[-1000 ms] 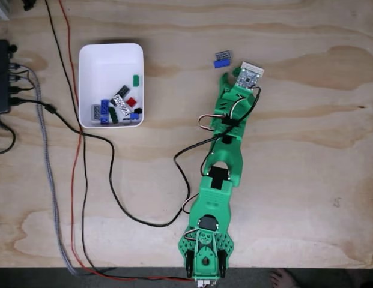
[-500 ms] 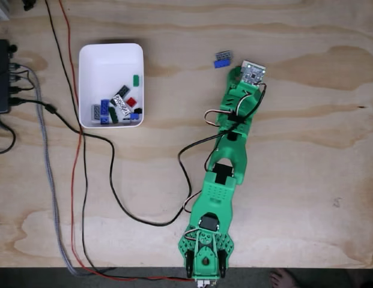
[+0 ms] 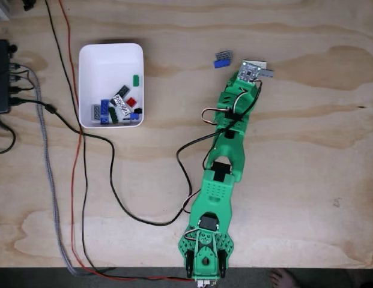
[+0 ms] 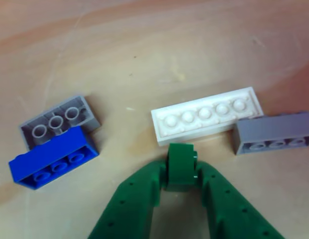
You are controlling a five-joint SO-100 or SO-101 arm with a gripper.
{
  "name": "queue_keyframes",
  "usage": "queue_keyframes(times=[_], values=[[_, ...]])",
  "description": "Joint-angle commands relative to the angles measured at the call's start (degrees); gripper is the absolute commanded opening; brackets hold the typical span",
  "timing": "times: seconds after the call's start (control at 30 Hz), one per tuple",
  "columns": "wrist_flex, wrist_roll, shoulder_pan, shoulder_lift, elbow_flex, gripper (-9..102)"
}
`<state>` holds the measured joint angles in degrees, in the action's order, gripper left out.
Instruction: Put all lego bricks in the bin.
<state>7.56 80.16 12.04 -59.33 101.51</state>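
**Green gripper pinching a small green brick beside four loose ones**

Green plastic is filling the bottom of the other view: your gripper [image 4: 180, 172] is closing its two fingers on a small green brick [image 4: 180, 160], which is sitting squeezed between the tips. Just beyond it, a white plate [image 4: 206, 121] is lying with its underside up, and a grey brick [image 4: 273, 132] is touching the plate's right end. To the left, well apart from the gripper, a blue brick [image 4: 52, 163] and a second grey brick [image 4: 58, 121] are resting against each other, hollow sides showing.

In the fixed view, the green arm [image 3: 225, 162] is stretching up the plywood table [image 3: 318, 180], and the white bin [image 3: 110, 84] is sitting far to its left, already holding about ten bricks [image 3: 117, 107] bunched along its lower edge.

These pieces are likely handling as light, rigid and slick, so they are prone to skidding or twisting out of a pinch. You are best gripping each across its two long flat sides, near the middle, keeping the jaws square to the faces.
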Motion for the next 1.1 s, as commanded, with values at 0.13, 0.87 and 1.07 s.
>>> queue_keyframes(times=[0.13,0.87,1.07], values=[[-3.0,-5.1,-6.9,-29.6,19.2,0],[-68.1,-38.3,-49.8,-17.2,-37.3,18],[-56.6,-37.8,-28.0,-38.2,-19.2,24]])
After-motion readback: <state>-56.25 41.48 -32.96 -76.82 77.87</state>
